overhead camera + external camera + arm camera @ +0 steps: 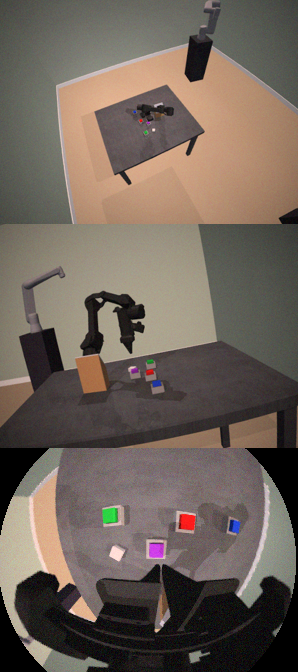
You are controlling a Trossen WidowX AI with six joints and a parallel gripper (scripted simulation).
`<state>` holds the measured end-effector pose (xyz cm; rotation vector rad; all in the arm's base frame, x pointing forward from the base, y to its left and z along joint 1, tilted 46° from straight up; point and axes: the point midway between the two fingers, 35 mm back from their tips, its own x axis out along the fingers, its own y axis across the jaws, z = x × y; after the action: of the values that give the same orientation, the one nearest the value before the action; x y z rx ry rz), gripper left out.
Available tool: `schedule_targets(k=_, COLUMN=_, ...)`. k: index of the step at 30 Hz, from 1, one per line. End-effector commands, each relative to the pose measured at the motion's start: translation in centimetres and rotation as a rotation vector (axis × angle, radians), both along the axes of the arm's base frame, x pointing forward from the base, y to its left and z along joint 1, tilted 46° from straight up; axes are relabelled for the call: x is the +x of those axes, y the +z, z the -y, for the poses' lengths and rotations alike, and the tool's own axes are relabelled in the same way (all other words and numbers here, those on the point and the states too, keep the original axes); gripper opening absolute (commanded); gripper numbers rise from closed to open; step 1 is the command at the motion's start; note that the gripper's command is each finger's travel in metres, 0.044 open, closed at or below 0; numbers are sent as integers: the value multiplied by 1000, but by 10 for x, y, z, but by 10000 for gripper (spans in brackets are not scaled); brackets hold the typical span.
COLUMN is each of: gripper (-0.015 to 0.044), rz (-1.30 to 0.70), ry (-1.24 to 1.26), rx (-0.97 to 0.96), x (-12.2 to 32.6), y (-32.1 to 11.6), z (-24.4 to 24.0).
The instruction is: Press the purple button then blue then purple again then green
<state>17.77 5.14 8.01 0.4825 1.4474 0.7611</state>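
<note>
While grey-green walls enclose it, tan floor (241, 134) surrounds a dark table (171, 139).

table (214, 390): dark grey top on black legs, standing on a tan floor
orange block (91, 373): upright on the table, near its back left part in the exterior view
red button (149, 372): on the table, right of the orange block
small white block (154, 130): on the table, well apart from the orange block
black pedestal (40, 355): on the floor behind the table's left end, carrying a grey arm (32, 296)
</note>
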Motion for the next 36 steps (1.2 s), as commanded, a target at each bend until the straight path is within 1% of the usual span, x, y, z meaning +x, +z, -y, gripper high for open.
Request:
schedule_targets(k=1, gripper=20, rz=4, ry=5, rx=-3, x=2, y=5, z=6)
schedule_targets(k=5, gripper=20, rz=7, ry=3, rx=-9, x=32, y=-5, z=27)
schedule_targets(k=10, gripper=20, rz=10, ry=2, rx=-15, x=72, y=-33, z=63)
schedule_targets(k=16, gripper=20, rz=13, ry=3, rx=-18, x=108, y=-83, z=109)
schedule_targets(k=22, gripper=20, rz=16, ry=5, rx=-16, x=125, y=-141, z=148)
schedule_targets(k=32, gripper=20, rz=17, ry=5, rx=-16, x=125, y=-146, z=147)
schedule_targets(k=36, gripper=20, rz=17, ry=5, rx=-13, x=123, y=-185, z=107)
